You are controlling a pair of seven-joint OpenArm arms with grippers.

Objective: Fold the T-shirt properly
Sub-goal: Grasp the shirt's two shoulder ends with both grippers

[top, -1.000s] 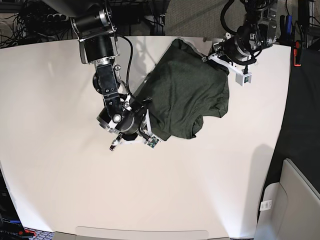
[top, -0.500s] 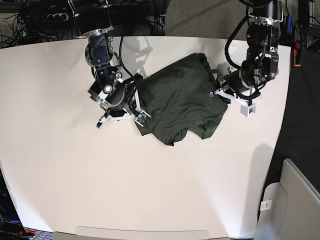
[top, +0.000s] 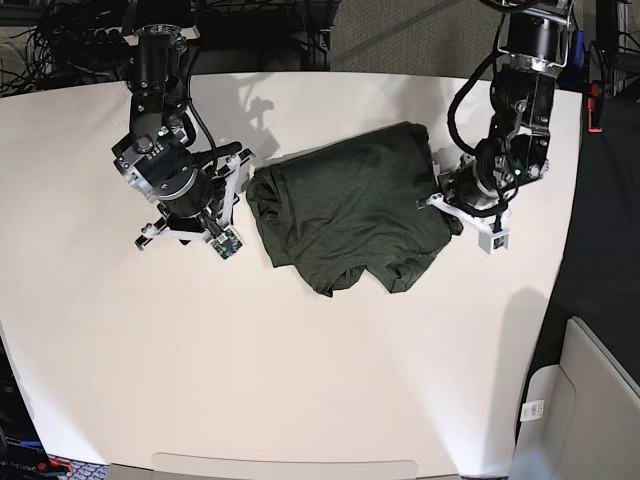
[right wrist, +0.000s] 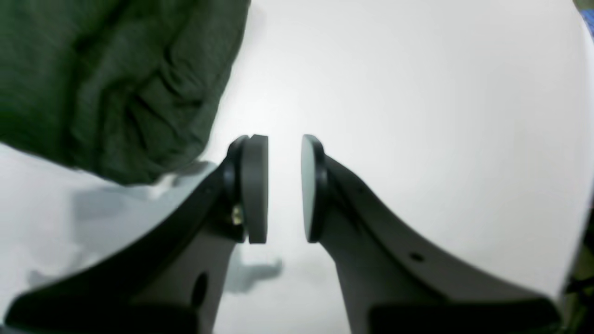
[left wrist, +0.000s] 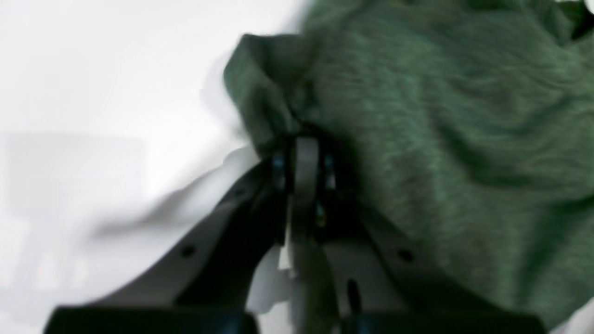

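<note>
The dark olive-green T-shirt (top: 345,210) lies bunched in a rumpled heap on the white table (top: 300,380). My left gripper (top: 441,197) is at the shirt's right edge. In the left wrist view it (left wrist: 302,155) is shut on a pinched fold of the green fabric (left wrist: 441,116). My right gripper (top: 237,182) is just off the shirt's left edge. In the right wrist view it (right wrist: 284,185) is open with a narrow gap and holds nothing. There the shirt (right wrist: 116,79) lies to its upper left, apart from the pads.
The table ends at a dark floor strip on the right (top: 605,250). A grey bin (top: 585,400) stands at the lower right. Cables and arm bases (top: 90,40) crowd the far edge.
My right gripper has let go of the shirt and pulled back to the left. My left gripper has carried the shirt's right edge toward the front. The shirt now lies in a lower, wider heap.
</note>
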